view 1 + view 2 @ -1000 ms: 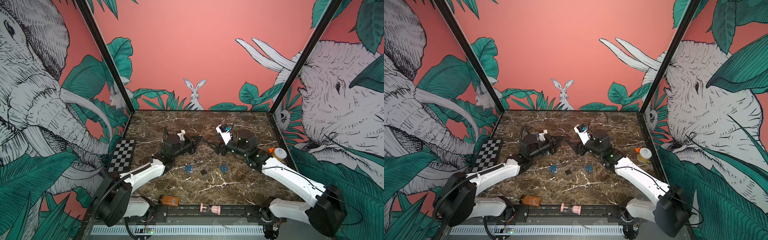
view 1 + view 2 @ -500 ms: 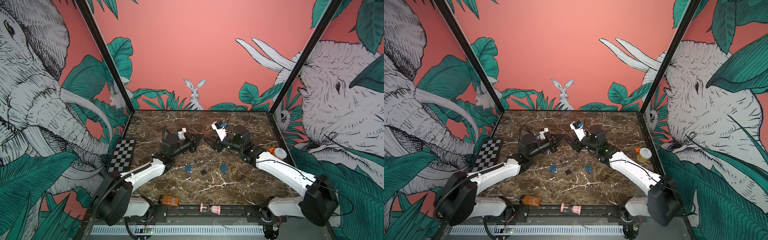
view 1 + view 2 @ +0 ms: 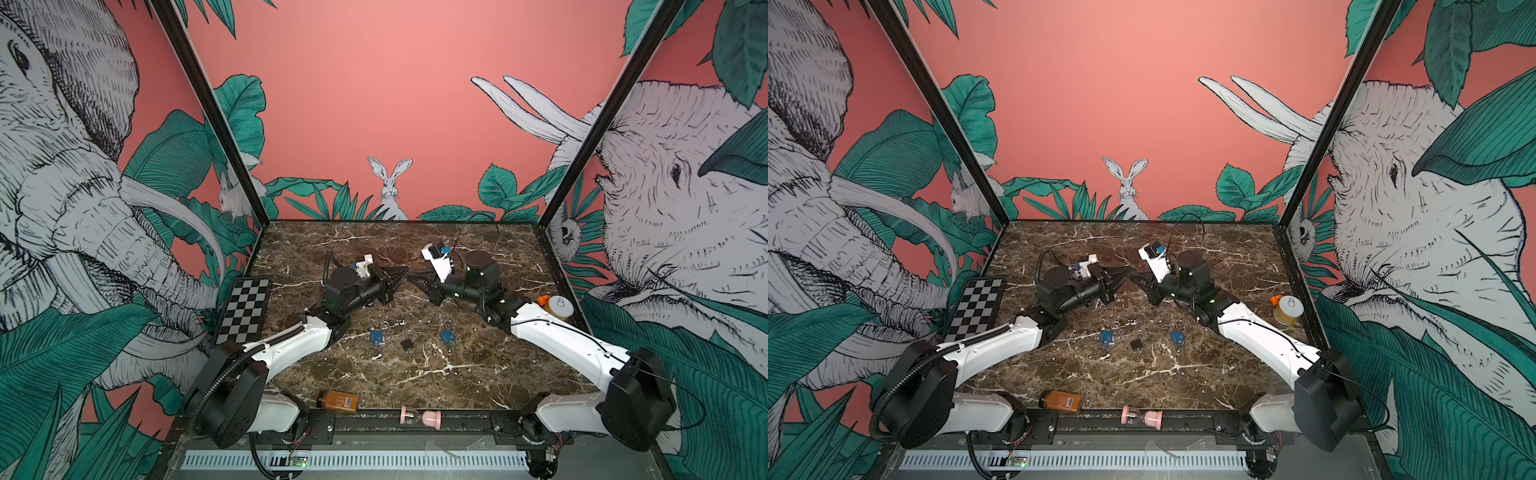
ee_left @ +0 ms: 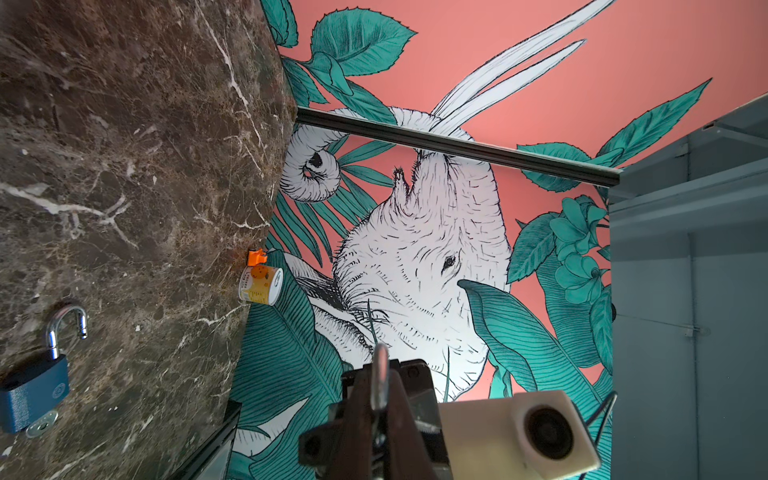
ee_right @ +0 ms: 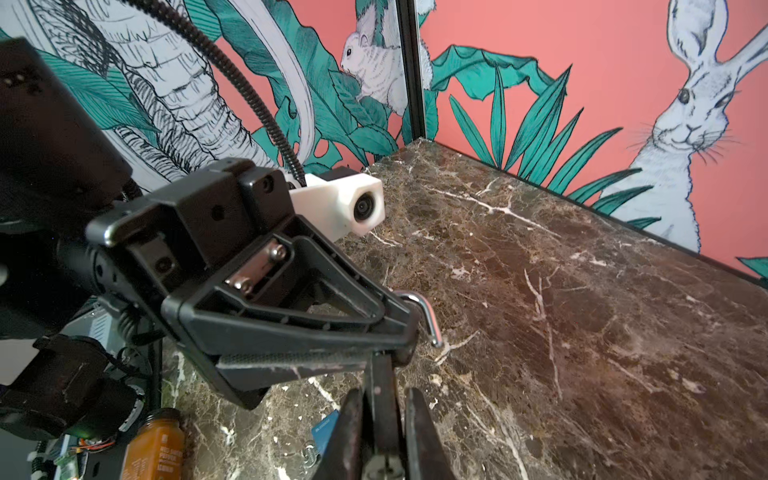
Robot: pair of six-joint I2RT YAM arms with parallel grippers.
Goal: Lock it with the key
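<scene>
Silver shackle of the padlock (image 5: 430, 324) is pinched in the left tool (image 5: 405, 332). The right tool (image 5: 382, 432) has just narrowed onto a dark piece (image 5: 381, 386), likely bracing the lock.

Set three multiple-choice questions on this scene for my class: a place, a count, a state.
1. Where does the brown bottle lie? A) at the table's front edge B) against the back wall C) on the checkerboard
2. How many blue padlocks lie on the table? A) one B) two C) four
3. In the left wrist view, the blue padlock's shackle is: A) shut B) missing C) open
Answers: 1 A, near the pink hourglass; 2 B, two flank a black piece; 3 C, its free end clears the body.
</scene>
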